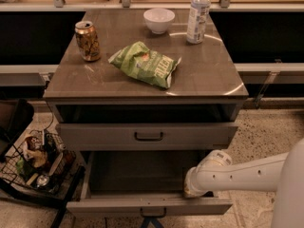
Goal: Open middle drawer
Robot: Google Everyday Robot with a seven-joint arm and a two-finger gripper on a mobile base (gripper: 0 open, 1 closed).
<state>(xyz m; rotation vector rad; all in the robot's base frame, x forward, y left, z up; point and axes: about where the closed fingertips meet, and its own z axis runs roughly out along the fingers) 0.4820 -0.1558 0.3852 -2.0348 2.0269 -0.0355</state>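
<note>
The middle drawer [109,206] is the grey-brown low front with a small dark handle [153,212], second from the top. It stands pulled far out, and its dark inside shows. My gripper [196,188] is at the end of the white arm that reaches in from the right. It sits low inside the drawer's right front corner, just behind the front panel, and the wrist hides its tip. The top drawer [95,137] with its handle sits above, with a dark gap under the tabletop. The lowest drawer is out of view.
On the cabinet top [209,75] are a green chip bag [145,63], a soda can [88,41], a white bowl [158,19] and a water bottle [198,14]. A wire basket of items [35,163] stands on the floor at left.
</note>
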